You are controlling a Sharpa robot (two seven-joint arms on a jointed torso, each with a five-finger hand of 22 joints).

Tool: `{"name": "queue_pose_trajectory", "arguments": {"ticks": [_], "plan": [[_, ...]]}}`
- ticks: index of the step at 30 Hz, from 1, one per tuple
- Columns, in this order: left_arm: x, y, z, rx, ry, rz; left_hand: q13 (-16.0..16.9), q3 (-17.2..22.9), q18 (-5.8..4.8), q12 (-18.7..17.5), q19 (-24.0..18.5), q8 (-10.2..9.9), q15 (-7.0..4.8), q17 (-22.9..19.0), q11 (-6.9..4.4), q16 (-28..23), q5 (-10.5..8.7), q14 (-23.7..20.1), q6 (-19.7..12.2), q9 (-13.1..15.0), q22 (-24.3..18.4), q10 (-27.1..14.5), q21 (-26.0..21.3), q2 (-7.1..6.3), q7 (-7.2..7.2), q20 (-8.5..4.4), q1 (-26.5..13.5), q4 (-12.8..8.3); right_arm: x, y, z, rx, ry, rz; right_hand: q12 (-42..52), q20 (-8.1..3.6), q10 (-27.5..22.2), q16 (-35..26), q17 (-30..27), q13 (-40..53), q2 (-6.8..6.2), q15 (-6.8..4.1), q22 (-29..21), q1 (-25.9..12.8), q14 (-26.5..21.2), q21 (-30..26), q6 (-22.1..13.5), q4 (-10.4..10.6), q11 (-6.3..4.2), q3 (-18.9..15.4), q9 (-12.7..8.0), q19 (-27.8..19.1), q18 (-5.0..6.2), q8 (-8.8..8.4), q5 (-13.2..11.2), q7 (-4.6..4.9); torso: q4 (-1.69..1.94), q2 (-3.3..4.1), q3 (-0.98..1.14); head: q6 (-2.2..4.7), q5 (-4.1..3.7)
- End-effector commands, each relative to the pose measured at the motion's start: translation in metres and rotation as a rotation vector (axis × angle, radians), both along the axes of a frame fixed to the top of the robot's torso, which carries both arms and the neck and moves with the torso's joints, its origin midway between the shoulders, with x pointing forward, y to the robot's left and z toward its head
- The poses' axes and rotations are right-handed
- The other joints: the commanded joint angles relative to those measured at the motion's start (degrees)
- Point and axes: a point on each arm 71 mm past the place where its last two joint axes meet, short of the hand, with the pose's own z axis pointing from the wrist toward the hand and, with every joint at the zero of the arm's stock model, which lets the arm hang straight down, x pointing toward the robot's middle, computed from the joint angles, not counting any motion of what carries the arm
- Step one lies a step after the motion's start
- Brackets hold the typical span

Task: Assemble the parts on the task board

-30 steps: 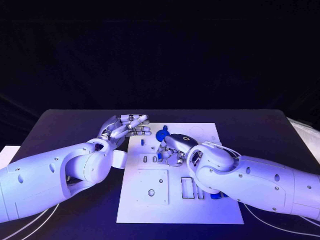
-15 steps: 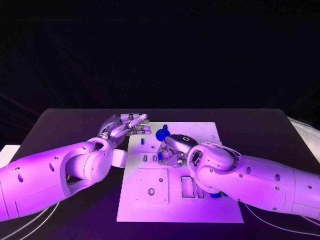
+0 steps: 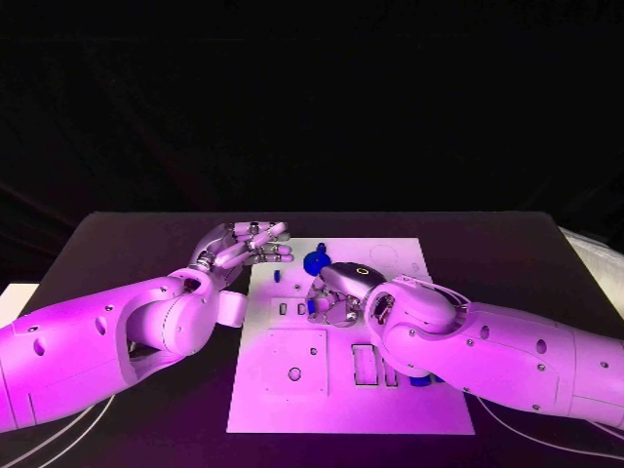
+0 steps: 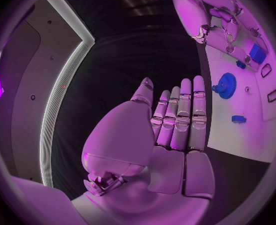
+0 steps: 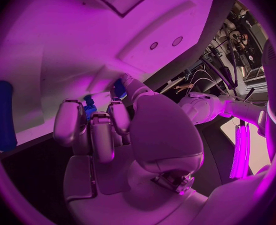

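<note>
The task board [image 3: 343,385] is laid flat at the middle of the black worktop [image 3: 130,244]. The right hand [image 3: 337,292] is held over the board's middle, fingers curled around a small blue part [image 5: 89,106]. The left hand [image 3: 242,246] is raised beside the board's left far edge, fingers straight and together, nothing held. A blue gear [image 4: 227,85] lies on the board just beyond it.

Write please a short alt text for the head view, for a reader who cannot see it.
The right robot hand curls down over the middle of the white task board on a black table. The left robot hand hangs at the board's far left edge, near a blue gear.
</note>
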Motion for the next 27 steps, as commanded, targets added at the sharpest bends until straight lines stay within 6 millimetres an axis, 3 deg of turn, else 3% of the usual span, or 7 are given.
{"name": "queue_pose_trajectory", "arguments": {"ticks": [1, 8, 16, 27], "plan": [[0.0, -0.002, 0.001, -0.012, -0.004, -0.015, -0.04, -0.02, 1.02, -0.31, -0.14, -0.37, 0.08, 0.05, 0.14, -0.25, 0.09, -0.05, -0.09, -0.04, -0.05, 0.04, -0.15, 0.2, 0.27, 0.19, 0.28, -0.27, -0.002, -0.002, -0.009, -0.049, 0.031, -0.007, -0.62, 0.16, -0.58, -0.32, 8.97, -0.14, -0.64, 0.38, -0.17, -0.61, 4.67, -0.3, -0.66, 0.2, 0.16, -0.64, -0.07, -0.4, -0.02, -0.45, 0.36, 0.13, 0.03, 0.04, -0.04, -0.01, -0.02], [0.0, -0.002, 0.001, -0.012, -0.003, -0.016, -0.04, -0.02, 1.02, -0.31, -0.14, -0.37, 0.08, 0.05, 0.14, -0.25, 0.09, -0.05, -0.09, -0.04, -0.05, 0.04, -0.15, 0.2, 0.27, 0.19, 0.28, -0.27, -0.001, -0.003, -0.007, -0.024, 0.011, -0.023, -4.35, 0.51, -2.66, -0.66, 8.43, -3.15, -1.86, 0.72, -1.14, -2.61, 4.54, -0.94, -3.13, 1.54, 0.55, -3.47, -0.25, -0.94, 0.17, -0.71, -0.81, 0.48, 0.03, 0.04, -0.05, -0.03, -0.06], [0.0, -0.002, 0.0, -0.012, -0.002, -0.017, -0.04, -0.02, 1.02, -0.31, -0.14, -0.37, 0.08, 0.05, 0.14, -0.25, 0.09, -0.05, -0.09, -0.04, -0.05, 0.04, -0.15, 0.2, 0.27, 0.19, 0.28, -0.27, -0.003, -0.002, 0.002, 0.078, -0.073, -0.038, -6.25, 0.99, -4.19, -1.21, 7.54, -4.96, -2.21, 1.31, -2.22, -1.62, 4.32, -1.65, -7.42, 2.0, 1.27, -5.79, -0.29, -1.56, 0.36, -0.73, -1.15, 1.32, 0.06, 0.05, -0.02, -0.01, -0.14], [0.001, -0.001, -0.003, 0.005, 0.023, -0.02, -0.06, 0.01, 1.03, -0.41, -0.09, -0.44, 0.07, 0.13, 0.14, -0.32, 0.08, 0.01, -0.15, -0.05, -0.05, -0.01, -0.14, 0.24, 0.23, 0.18, 0.29, -0.4, -0.019, -0.006, 0.024, 0.19, -0.144, 0.02, -5.67, 1.22, -4.02, -1.07, 7.87, -4.84, -2.75, 1.49, -1.94, -1.05, 4.4, -1.57, -8.01, 2.52, 1.45, -7.48, -0.15, -1.31, 0.31, -0.47, -0.9, 1.48, -0.04, -0.1, 0.04, 0.15, 0.09]]}}
